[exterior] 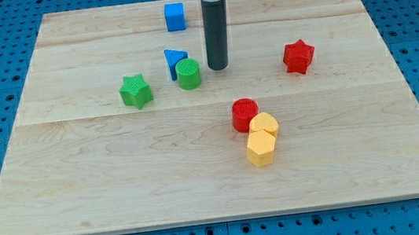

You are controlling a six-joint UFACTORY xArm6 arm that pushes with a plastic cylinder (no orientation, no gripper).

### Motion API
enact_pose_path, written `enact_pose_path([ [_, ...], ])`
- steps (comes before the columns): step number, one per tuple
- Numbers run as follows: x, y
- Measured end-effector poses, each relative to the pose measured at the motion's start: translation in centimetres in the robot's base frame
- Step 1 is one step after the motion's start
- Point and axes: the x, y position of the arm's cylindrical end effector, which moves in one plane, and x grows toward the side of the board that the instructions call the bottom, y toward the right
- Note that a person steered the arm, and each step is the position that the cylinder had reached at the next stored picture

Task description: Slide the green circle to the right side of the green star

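Note:
The green circle (188, 74) sits on the wooden board, right of the green star (136, 91) with a gap between them. A blue triangle (174, 60) touches the circle's upper left side. My tip (218, 67) is just right of the green circle, a short gap away, at about the circle's height in the view.
A blue cube (174, 16) lies near the view's top. A red star (298, 57) is at the right. A red cylinder (245, 115) touches a yellow heart, with a yellow hexagon just below it, below centre. The wooden board (83, 187) lies on a blue pegboard.

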Motion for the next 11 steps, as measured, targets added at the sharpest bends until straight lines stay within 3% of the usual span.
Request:
enact_pose_path([
  [2,3.0,-1.8],
  [4,-1.4,-2.4],
  [8,2.4,-7.1],
  [11,0.3,-8.4],
])
